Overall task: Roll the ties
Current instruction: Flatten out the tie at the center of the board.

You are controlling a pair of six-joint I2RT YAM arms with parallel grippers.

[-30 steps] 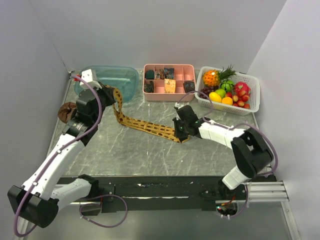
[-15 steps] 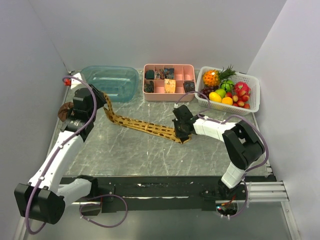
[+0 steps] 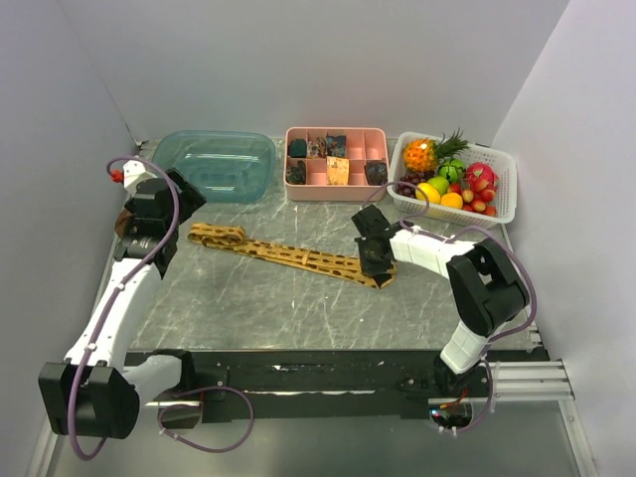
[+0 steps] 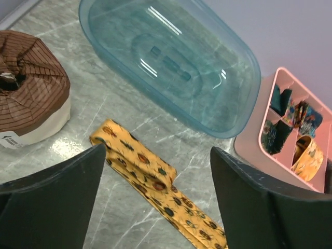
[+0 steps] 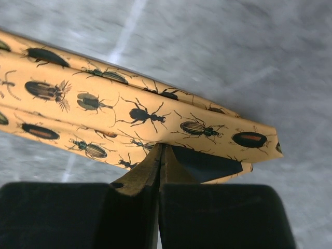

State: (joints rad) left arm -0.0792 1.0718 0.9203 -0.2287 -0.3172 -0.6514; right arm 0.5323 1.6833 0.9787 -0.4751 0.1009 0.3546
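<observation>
2 grippers, 2 different states.

Left gripper [image 4: 158, 151]: jaws spread wide, nothing between them, touching nothing. It hangs over the left end of the tie [image 3: 288, 255].

Right gripper [image 5: 158, 155]: jaws fully shut, pinching a raised fold of the tie's edge just short of its pointed end. The cloth tents up into the pinch, and the rest stays flat.

Tie position: lying on the table [image 3: 298, 308], on a shallow diagonal from left-centre, below the left gripper, to right-centre under the right gripper. The left end is doubled back on itself in 1 flat fold.

Materials and shapes:
- Tie: long, narrow, soft cloth in golden-yellow. Up close the print is dark beetles and other insects. A dark lining shows at the pointed end.
- Table: grey stone-look top with pale veins, slightly glossy.
- Tub [image 3: 219, 164]: translucent blue-green plastic, a rounded rectangle, shiny, at the far left behind the tie.
- Tray [image 3: 336, 196]: pink, rectangular, split into compartments, with small fabric rolls in several of them.
- Basket [image 3: 502, 204]: white slotted plastic at the far right, full of fruit.
- Bundle [image 4: 28, 88]: round, brown striped cloth gathered on top, with a white base. It sits near the tie's folded end, apart from it.
</observation>
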